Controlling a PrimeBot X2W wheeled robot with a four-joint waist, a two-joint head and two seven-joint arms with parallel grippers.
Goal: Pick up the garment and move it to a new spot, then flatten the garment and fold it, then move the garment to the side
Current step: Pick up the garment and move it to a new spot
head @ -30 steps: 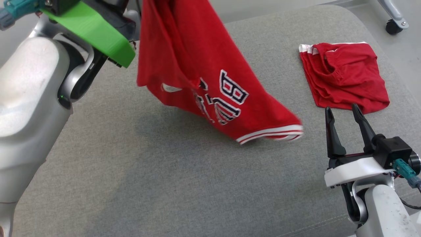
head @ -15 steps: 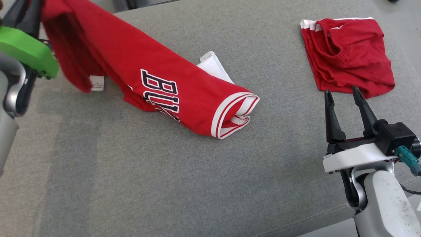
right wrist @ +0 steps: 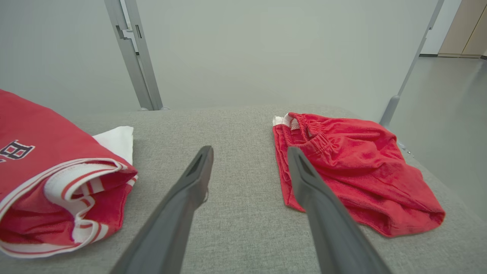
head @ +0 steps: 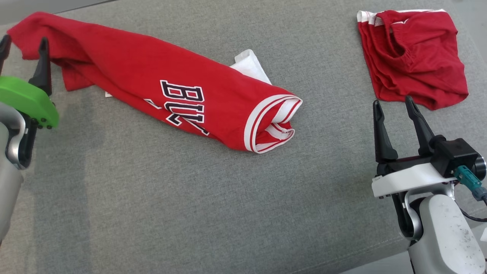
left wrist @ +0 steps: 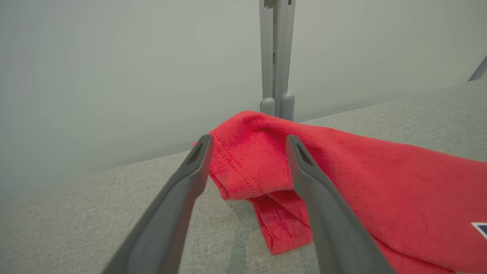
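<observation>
Garment (head: 125, 76) is a red jersey, lying bunched up in a long diagonal roll across the far left of the grey padded surface (head: 190, 198). Its white-striped hem end (head: 274, 121) points toward the middle. Can't read all the lettering: "BU" is clear, the rest wraps under the fold. A white bit (head: 251, 64) pokes out from behind the roll, and I honestly can't tell if it's lining or a sleeve. In the left wrist view the roll runs off the right edge.

Left gripper (head: 24, 40) sits at the far left end of the cloth, with one finger half cut off by the head view's edge. Its jaws are spread wide. From the wrist view (left wrist: 248, 140) the jersey's end lies between the fingers, nothing pinched, and whether they brush the fabric is hard to say.

Right gripper (head: 392, 101) is at the near right, jaws wide apart and empty, just short of a second red folded piece (head: 414, 64) at the far right.
</observation>
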